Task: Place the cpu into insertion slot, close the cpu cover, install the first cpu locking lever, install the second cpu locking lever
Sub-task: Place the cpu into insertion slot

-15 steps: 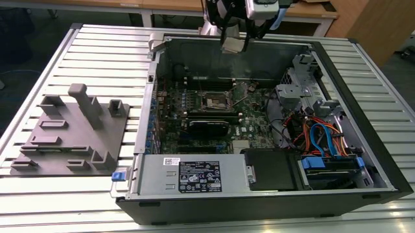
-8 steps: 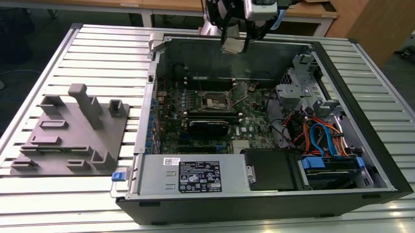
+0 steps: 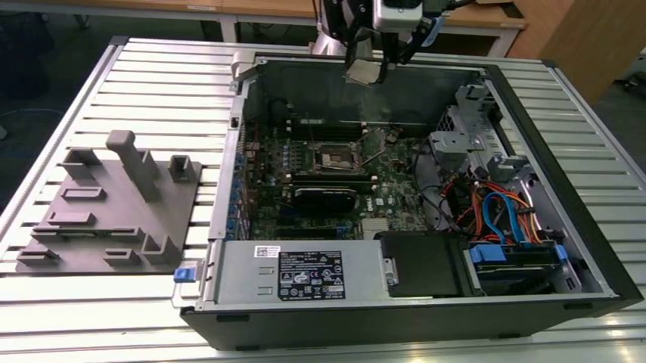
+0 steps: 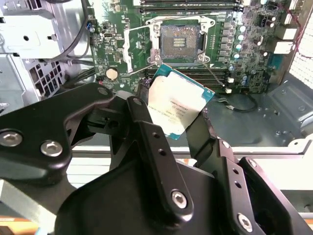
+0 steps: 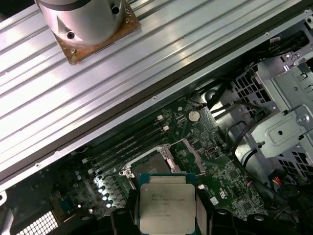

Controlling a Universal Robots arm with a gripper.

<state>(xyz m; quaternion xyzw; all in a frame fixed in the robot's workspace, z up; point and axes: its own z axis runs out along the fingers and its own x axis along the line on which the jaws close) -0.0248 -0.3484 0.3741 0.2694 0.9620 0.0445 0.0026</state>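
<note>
gripper (image 3: 365, 66) clamped on cpu (image 4: 178, 105), hanging at top centre of the exterior view above the case (image 3: 404, 318). insertion slot (image 4: 180, 38) bare on the board (image 3: 394, 197) beyond, cpu cover (image 4: 127, 49) swung open beside it.

We hold our gripper (image 4: 177, 115) high, pointing down, its two black fingers (image 4: 146, 133) clamped on the cpu (image 4: 182, 102) at opposite edges.
</note>
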